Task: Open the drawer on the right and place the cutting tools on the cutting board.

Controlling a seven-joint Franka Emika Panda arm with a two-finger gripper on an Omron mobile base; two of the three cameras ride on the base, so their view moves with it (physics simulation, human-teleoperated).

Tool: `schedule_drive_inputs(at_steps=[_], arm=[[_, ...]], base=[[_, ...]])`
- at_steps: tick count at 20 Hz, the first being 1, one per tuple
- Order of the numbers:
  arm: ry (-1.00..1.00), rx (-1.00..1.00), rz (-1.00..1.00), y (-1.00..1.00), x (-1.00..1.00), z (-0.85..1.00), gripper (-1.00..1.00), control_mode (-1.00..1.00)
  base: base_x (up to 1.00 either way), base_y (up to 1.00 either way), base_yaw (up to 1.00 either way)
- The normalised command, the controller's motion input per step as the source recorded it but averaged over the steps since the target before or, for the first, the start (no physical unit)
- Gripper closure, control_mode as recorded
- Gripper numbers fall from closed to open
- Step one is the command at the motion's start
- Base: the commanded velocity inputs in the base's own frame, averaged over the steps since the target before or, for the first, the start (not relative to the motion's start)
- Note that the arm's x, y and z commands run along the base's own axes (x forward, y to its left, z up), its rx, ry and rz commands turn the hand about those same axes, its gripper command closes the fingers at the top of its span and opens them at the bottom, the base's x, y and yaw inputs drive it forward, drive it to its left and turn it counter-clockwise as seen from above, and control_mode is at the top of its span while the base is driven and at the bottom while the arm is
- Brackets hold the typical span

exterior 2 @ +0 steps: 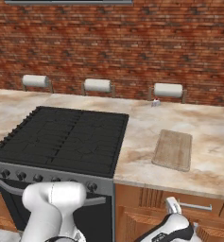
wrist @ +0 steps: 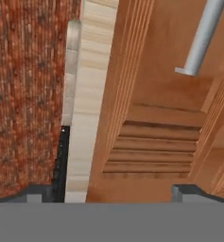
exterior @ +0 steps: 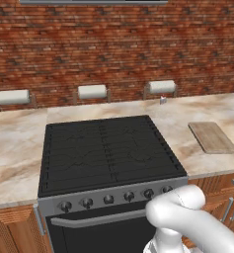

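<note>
Brick wall (exterior: 113,44), drawer (exterior 2: 193,204) shut, tool (wrist: 111,193) spread wide

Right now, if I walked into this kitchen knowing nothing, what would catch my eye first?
Probably the big black stove set into the marbled countertop, with a red brick wall behind it. To its right a pale wooden cutting board lies flat on the counter with nothing on it. Below that, the robot's white arm reaches low toward the orange-brown drawer with its grey bar handle, gripper open.
</note>
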Motion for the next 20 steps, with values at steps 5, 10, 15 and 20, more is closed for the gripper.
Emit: schedule_drive_inputs(at_steps=[5, 10, 15, 20], arm=[[0.0, 0.11, 0.0, -0.27, 0.39, -0.4, -1.0, -1.0], [0.0, 0.11, 0.0, -0.46, 0.28, -0.4, -1.0, -1.0], [-0.04, 0.09, -0.01, -0.56, 0.24, -0.33, -1.0, -1.0], [-0.02, 0.06, -0.01, -0.55, 0.28, -0.2, -1.0, -1.0]], base=[[0.0, 0.0, 0.0], [0.0, 0.0, 0.0], [0.0, 0.0, 0.0], [0.0, 0.0, 0.0]])
